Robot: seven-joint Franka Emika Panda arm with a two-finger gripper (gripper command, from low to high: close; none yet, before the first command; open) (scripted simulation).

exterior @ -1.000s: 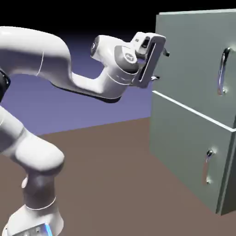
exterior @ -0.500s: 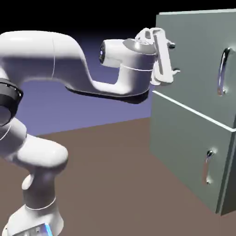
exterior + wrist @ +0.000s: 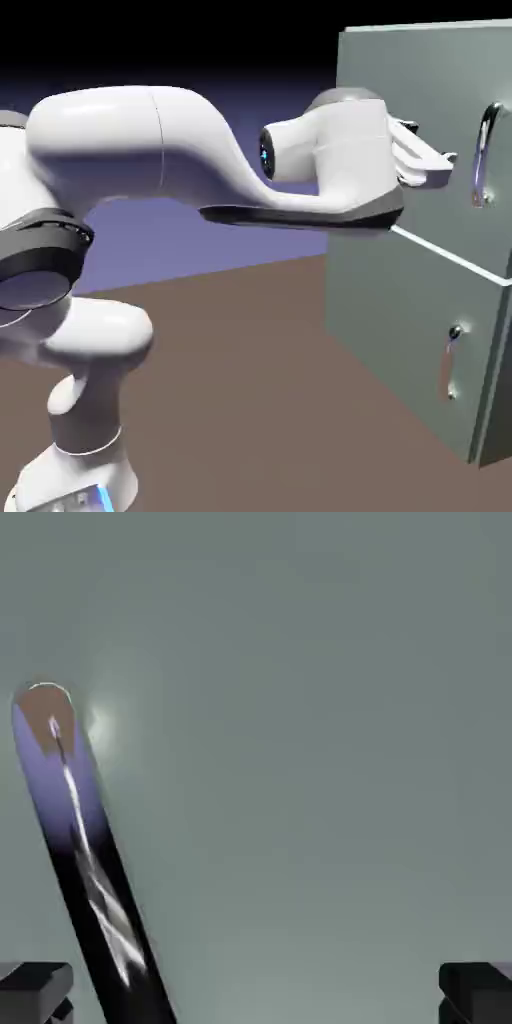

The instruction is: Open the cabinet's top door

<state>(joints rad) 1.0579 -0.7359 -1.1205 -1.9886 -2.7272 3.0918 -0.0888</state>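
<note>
The gripper's fingers (image 3: pixel 36 992) stand wide apart with nothing between them, near the silver handle (image 3: pixel 483 155) of the top door (image 3: pixel 420 70). That door, closed, forms the cabinet's (image 3: pixel 415 290) upper front, above the shorter lower door (image 3: pixel 400 330), also closed; the contents are hidden.

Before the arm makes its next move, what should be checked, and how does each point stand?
Top door shut: ok.
Jaws open: ok.
Jaws empty: ok.
Top door's handle in the hand camera's sight: ok, toward that picture's left.
Handle centred between the fingertips: not ok, it lies much nearer the left one.
Fingertips clear of the door's surface: cannot tell.
</note>
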